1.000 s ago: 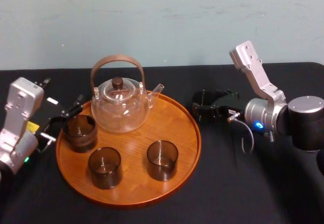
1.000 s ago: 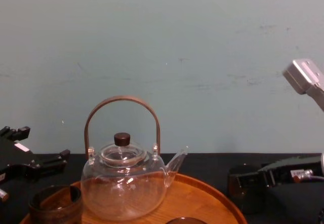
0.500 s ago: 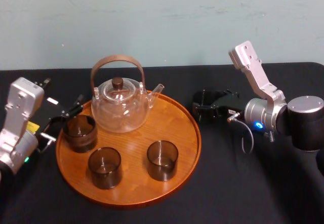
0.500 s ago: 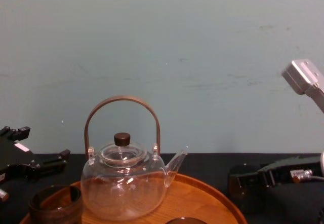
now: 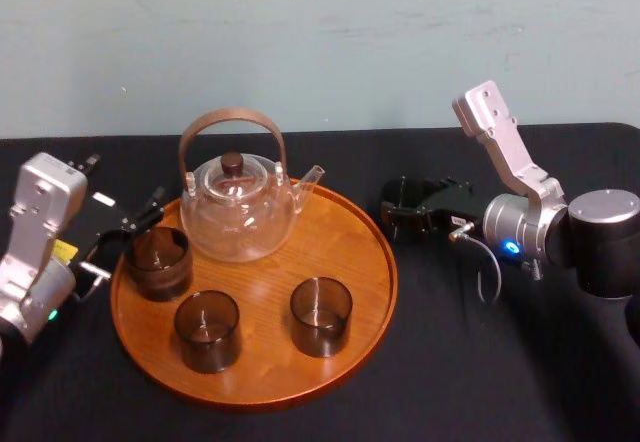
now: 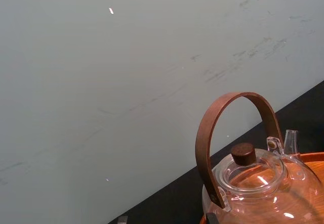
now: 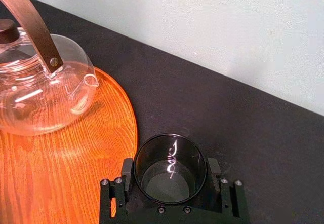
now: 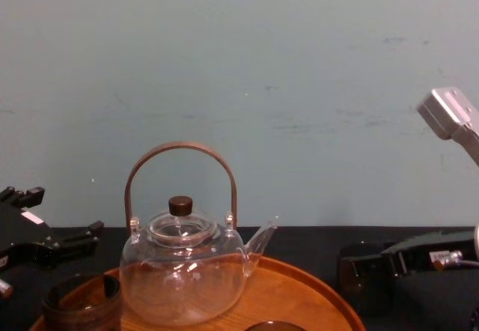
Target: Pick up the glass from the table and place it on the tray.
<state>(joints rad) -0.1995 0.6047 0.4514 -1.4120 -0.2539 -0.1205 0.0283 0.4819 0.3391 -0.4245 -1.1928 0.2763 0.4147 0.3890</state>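
The glass (image 7: 169, 169), a dark clear tumbler, stands upright on the black table (image 5: 460, 362) just right of the round wooden tray (image 5: 270, 267). My right gripper (image 7: 169, 176) reaches in low from the right, and its black fingers (image 7: 126, 176) press against both sides of the glass. In the head view the same gripper (image 5: 398, 214) sits beside the tray's right rim. In the chest view the glass (image 8: 358, 275) shows dimly at the lower right. My left gripper (image 5: 120, 242) rests open at the tray's left edge, next to a glass (image 5: 158, 260) that stands on the tray.
A glass teapot (image 5: 238, 207) with a brown hoop handle stands at the back of the tray. Two more dark glasses (image 5: 207, 329) (image 5: 321, 314) stand at the tray's front. The pale wall rises close behind the table.
The right gripper's fingers have drawn in onto the glass. Arms, tray and teapot stay where they were.
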